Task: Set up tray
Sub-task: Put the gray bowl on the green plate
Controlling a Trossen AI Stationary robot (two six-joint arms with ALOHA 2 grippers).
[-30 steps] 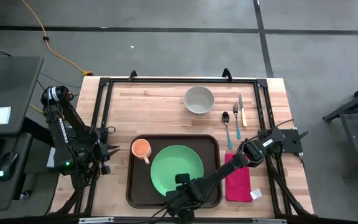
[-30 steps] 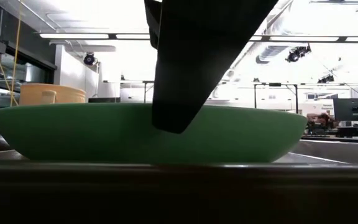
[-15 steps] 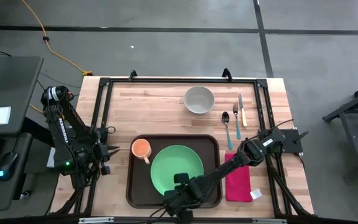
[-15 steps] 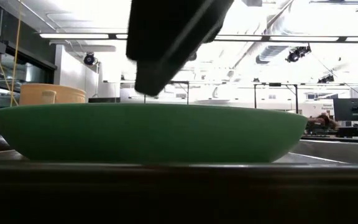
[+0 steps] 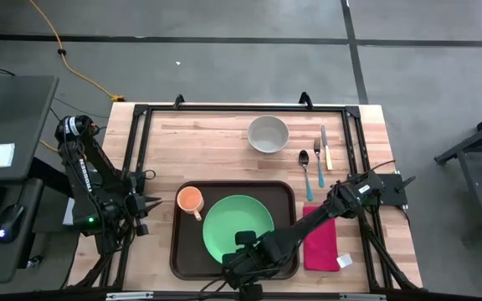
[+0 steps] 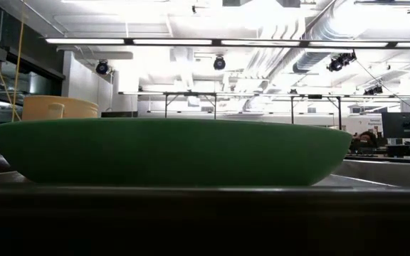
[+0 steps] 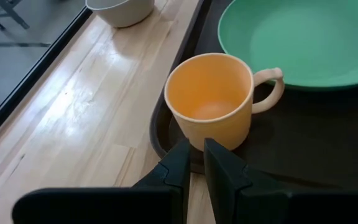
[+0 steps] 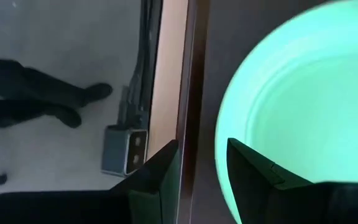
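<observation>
The dark brown tray (image 5: 184, 251) lies at the table's near middle. On it rest a green plate (image 5: 238, 219) and, at its far left corner, an orange cup (image 5: 190, 199) standing upright. My right gripper (image 5: 245, 243) hovers open above the plate's near rim (image 8: 235, 124) and the tray's near rim (image 8: 201, 74), with nothing between its fingers. My left gripper (image 7: 196, 147) waits left of the tray, pointing at the cup (image 7: 210, 99). Its fingers stand a narrow gap apart and hold nothing.
A white bowl (image 5: 268, 134) stands at the far middle. A spoon (image 5: 305, 167), a fork (image 5: 317, 164) and a knife (image 5: 325, 149) lie to its right. A red napkin (image 5: 320, 242) lies right of the tray. Bare wood shows at the far left.
My right gripper has gone up from the plate's near rim and left the low view. The plate, cup and tray stay where they were.
</observation>
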